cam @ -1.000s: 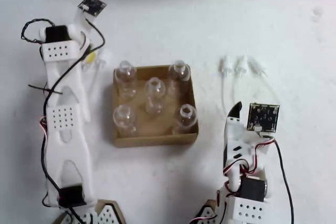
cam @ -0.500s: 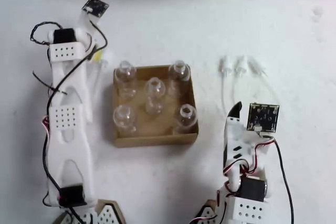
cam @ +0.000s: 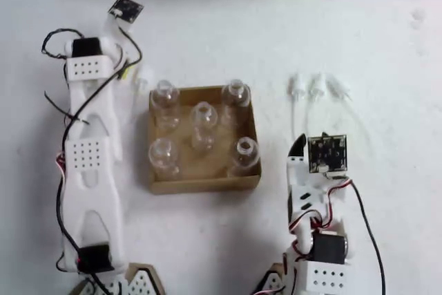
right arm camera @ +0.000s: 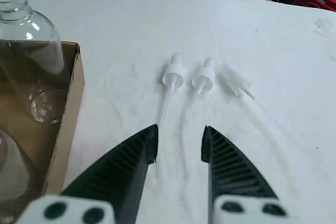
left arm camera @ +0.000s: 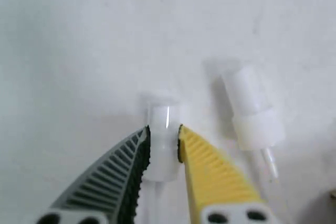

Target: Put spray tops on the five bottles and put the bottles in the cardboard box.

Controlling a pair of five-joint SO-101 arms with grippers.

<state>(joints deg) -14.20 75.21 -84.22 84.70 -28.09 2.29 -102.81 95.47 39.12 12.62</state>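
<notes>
a spray top [left arm camera: 159, 116] is pinched in the left gripper [left arm camera: 164, 144], its lower end hidden by the jaws; a second top [left arm camera: 253, 114] lies just beside; the right gripper [right arm camera: 178, 142] is held spread over bare table [right arm camera: 294, 129], near three tops [right arm camera: 203, 80]; five uncapped bottles [cam: 202, 119] are stood in the cardboard box [cam: 204, 184].

White desk [cam: 207, 32] carries a cardboard box [cam: 204, 183] near its middle. Right of the box and well apart from it, three spray tops [cam: 316, 90] lie side by side. Left of the box, near its far corner, lies one further spray top [left arm camera: 253, 115].
</notes>
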